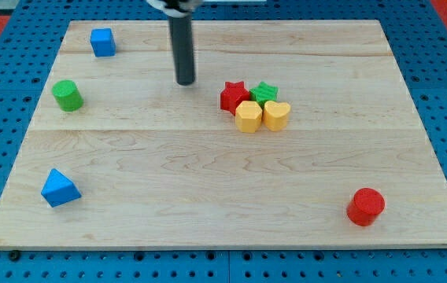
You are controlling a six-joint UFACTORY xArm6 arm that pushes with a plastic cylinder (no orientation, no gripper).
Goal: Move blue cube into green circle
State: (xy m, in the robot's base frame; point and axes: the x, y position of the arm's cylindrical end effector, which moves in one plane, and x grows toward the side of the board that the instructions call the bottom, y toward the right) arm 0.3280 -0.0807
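Note:
The blue cube (102, 42) sits near the board's top left corner. The green circle, a short green cylinder (67, 95), stands below it at the view's left, apart from it. My tip (186, 82) rests on the board right of both, roughly a hundred pixels right of and below the cube, touching no block.
A cluster right of my tip holds a red star (232, 96), a green star (265, 91), a yellow hexagon (248, 116) and a yellow heart (276, 115). A blue triangle (59, 189) lies at bottom left. A red cylinder (365, 207) stands at bottom right. The wooden board (208, 196) lies on a blue pegboard.

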